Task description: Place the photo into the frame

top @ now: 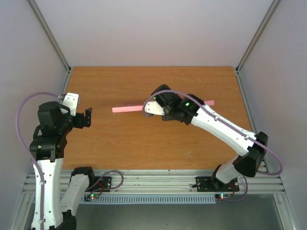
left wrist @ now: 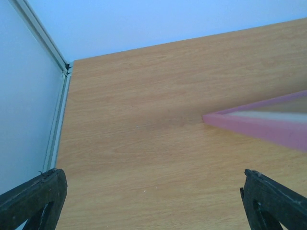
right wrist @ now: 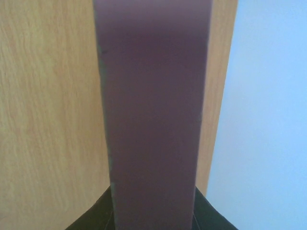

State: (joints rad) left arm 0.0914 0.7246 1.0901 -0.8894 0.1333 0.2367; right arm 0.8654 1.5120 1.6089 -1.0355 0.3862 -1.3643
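White enclosure walls (top: 144, 28) with metal corner posts surround a wood-grain table (top: 144, 143). The right arm (top: 225, 132) reaches in from 4 o'clock toward table centre. The left arm (top: 48, 143) stands at the 9 o'clock edge, wrist pointing toward 3 o'clock.

The frame (top: 127, 108) is seen edge-on in the top view. It shows as a thin pink strip across the table centre, running 9 to 3 o'clock, with the 3 o'clock end slightly toward 12. I cannot tell whether its lower edge touches the table.

The right gripper (top: 147, 108) is clamped on the frame near the strip's middle. In the right wrist view the dark fingers (right wrist: 91, 223) sit on both sides of the frame's edge, which fills the centre as a mauve band.

The left gripper (top: 88, 117) sits at 9 o'clock from the frame, well apart from it. Its jaws are spread wide and hold nothing. In the left wrist view a pink frame corner (left wrist: 268, 129) with the pane shows at 3 o'clock.
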